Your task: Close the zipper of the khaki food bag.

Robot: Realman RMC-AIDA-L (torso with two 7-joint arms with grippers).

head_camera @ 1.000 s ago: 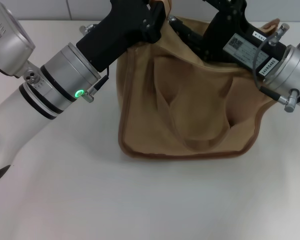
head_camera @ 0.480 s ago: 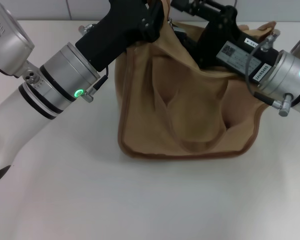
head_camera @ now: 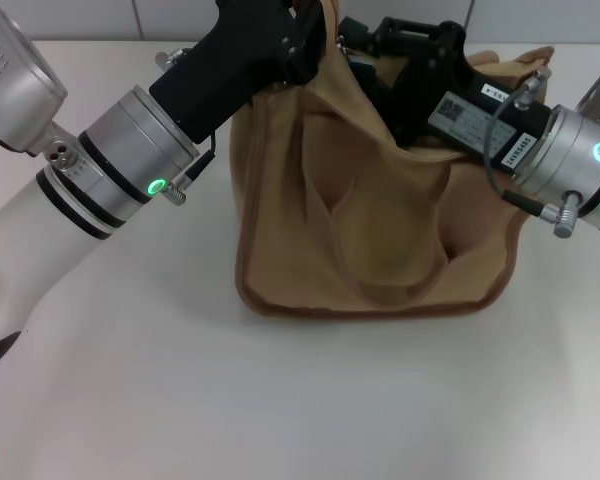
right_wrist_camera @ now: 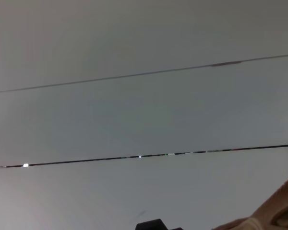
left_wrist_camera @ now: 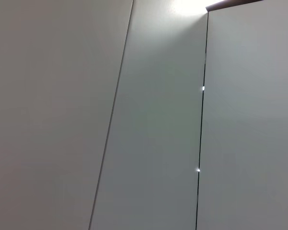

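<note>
The khaki food bag (head_camera: 380, 210) stands on the white table in the head view, its front pocket sagging. My left gripper (head_camera: 315, 20) is at the bag's top left corner, where the cloth is drawn up to a peak in its grip. My right gripper (head_camera: 365, 45) reaches in from the right over the bag's top opening, close to the left gripper. The zipper's pull tab shows at the right gripper's fingertips. A bit of khaki cloth (right_wrist_camera: 278, 220) shows in the right wrist view. The left wrist view shows only wall panels.
The white table (head_camera: 280, 400) extends in front of the bag and to its left. A tiled wall runs along the back. My left forearm (head_camera: 110, 180) crosses the table's left side, and my right forearm (head_camera: 570, 160) lies at the right edge.
My right gripper has moved left along the bag's top toward the left gripper. The left arm and the bag's left corner have stayed put.
</note>
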